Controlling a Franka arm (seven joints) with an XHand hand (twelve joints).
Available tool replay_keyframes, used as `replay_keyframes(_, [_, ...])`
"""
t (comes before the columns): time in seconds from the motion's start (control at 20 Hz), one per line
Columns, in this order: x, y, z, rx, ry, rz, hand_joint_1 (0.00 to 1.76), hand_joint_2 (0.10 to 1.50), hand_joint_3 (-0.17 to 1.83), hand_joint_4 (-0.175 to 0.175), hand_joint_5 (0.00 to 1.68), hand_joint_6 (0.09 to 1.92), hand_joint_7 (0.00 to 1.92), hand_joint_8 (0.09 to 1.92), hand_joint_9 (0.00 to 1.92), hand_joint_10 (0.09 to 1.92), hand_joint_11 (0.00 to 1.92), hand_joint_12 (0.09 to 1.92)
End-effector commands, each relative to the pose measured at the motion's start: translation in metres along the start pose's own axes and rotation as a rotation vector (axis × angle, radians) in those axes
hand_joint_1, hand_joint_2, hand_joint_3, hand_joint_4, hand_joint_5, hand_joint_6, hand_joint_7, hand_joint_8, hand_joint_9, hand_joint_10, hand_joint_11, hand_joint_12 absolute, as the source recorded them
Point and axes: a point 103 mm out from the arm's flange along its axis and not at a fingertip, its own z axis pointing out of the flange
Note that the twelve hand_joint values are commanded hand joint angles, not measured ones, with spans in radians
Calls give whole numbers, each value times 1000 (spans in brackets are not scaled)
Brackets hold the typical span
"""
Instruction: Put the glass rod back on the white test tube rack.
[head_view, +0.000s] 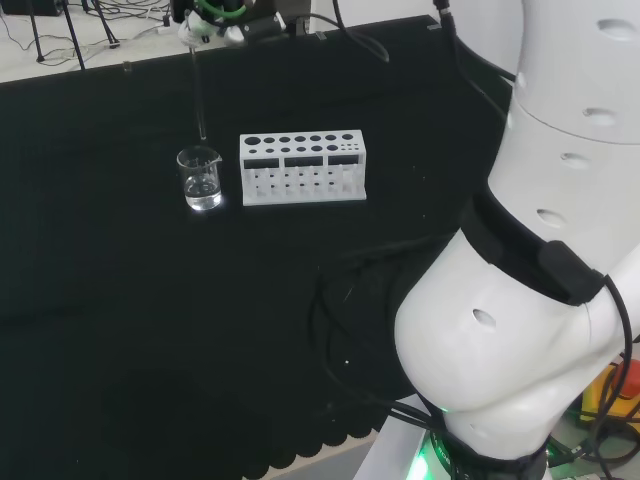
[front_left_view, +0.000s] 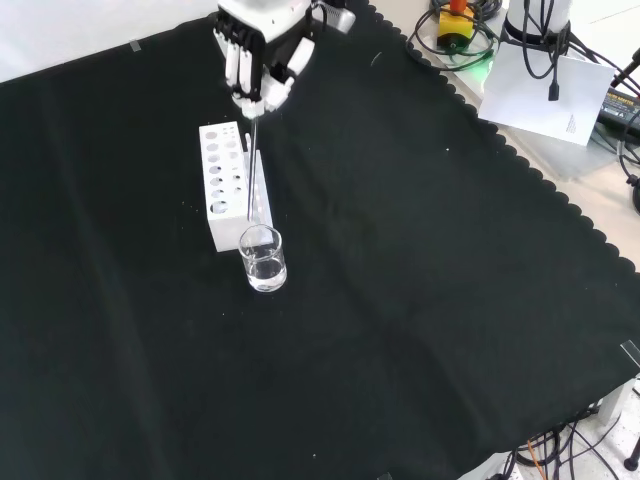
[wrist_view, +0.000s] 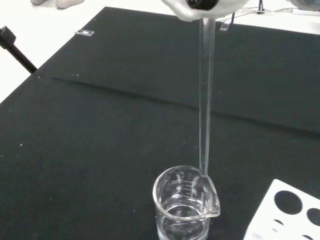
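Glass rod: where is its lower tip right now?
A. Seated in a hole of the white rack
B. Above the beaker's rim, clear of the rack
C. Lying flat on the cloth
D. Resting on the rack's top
B: the glass rod hangs upright from the hand, its tip at about the rim of the beaker, beside the white test tube rack, not in it.
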Motion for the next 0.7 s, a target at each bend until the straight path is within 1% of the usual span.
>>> replay_keyframes(0.05, [-38, -26, -6, 7, 13, 86, 1328, 1041, -175, -175, 1467, 87, 1336, 687, 1709, 475, 1733, 321])
replay_keyframes(0.45, [-92, -44, 6, 20, 9, 158, 1328, 1041, -175, -175, 1467, 87, 1337, 686, 1710, 474, 1733, 321])
replay_keyframes(0.7, [-117, -56, 11, 26, 5, 193, 1329, 1041, -175, -175, 1467, 87, 1337, 686, 1710, 474, 1733, 320])
